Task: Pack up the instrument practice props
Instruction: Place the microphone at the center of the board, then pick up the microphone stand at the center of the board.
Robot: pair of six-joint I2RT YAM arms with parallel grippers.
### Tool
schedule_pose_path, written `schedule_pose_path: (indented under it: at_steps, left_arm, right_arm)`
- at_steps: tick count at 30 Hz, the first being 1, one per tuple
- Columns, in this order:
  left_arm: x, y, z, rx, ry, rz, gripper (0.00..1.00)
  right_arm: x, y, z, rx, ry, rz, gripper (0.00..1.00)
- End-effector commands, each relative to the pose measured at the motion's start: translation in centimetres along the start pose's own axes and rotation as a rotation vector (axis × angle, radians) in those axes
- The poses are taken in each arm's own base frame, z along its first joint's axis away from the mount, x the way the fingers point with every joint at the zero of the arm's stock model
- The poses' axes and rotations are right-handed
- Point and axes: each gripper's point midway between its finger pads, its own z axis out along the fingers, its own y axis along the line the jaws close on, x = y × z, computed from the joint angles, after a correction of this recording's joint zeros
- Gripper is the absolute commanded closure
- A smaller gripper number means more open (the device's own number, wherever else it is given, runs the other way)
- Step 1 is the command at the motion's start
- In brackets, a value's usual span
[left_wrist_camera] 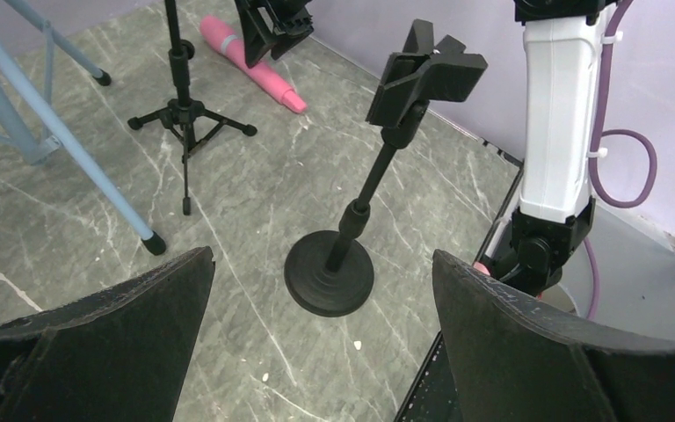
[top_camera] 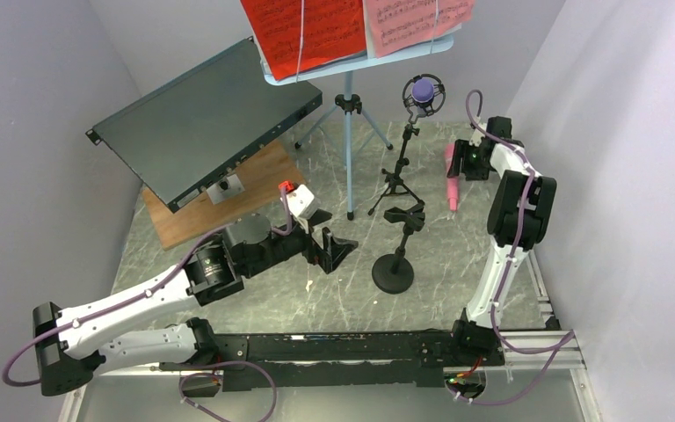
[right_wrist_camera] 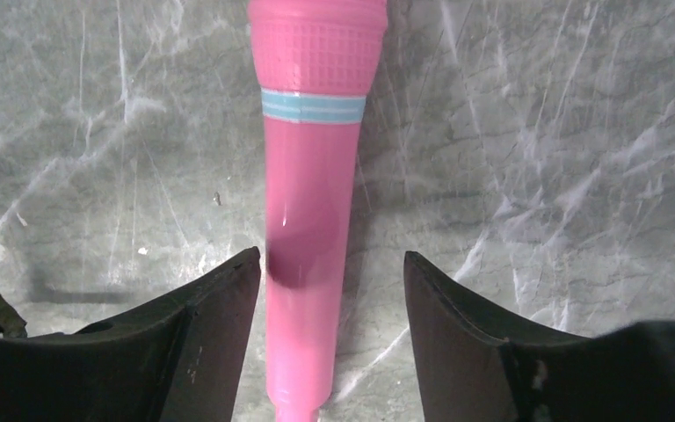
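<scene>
Release of pink microphone at 2 o'clock looks underway: right gripper is spread astride it, backing away needed next; left gripper is held wide, empty.

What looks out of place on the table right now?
The pink microphone lies flat on the table while the round-base mic stand has an empty clip. The purple microphone, by contrast, sits in its tripod stand.

two microphones, two mic supports, two pages
</scene>
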Motion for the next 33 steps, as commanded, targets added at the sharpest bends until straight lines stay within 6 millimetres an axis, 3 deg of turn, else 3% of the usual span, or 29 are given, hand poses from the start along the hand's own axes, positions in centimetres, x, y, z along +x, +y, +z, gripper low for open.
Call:
schedule_pose_path:
  at_steps: [1,5,9,16,21,24,33]
  left_arm:
    - [-0.8,-1.4,0.3,0.068,-0.02,-0.009,0.01]
    - [-0.3,-1.6,0.6,0.082,-0.014,-0.011,0.01]
    - [-0.5,-1.7,0.9,0.093,-0.028,-0.002,0.0]
    - [-0.4,-2.5,1.5,0.142,-0.047,0.019,0.01]
    - [0.4,-3.3,2.0,0.202,-0.038,0.049,0.01]
    - [1.0,-3.4,2.3,0.218,-0.034,0.071,0.01]
    - [2.5,-3.2,3.1,0.216,-0.005,0.073,0.01]
  right_arm:
    - [-2.2,1.2,-4.4,-0.026,-0.106,-0.024,0.34]
    - [-1.1,2.5,-8.6,-0.069,-0.162,-0.073,0.27]
    - [1.8,4.9,-13.4,-0.156,-0.184,-0.148,0.24]
    - [5.9,11.6,-23.4,-0.398,-0.321,-0.39,0.21]
    - [9.1,16.4,-28.6,-0.596,-0.472,-0.654,0.15]
    - [11.5,18.1,-29.9,-0.71,-0.514,-0.776,0.12]
    - [17.3,20.7,-30.1,-0.942,-0.609,-1.026,0.01]
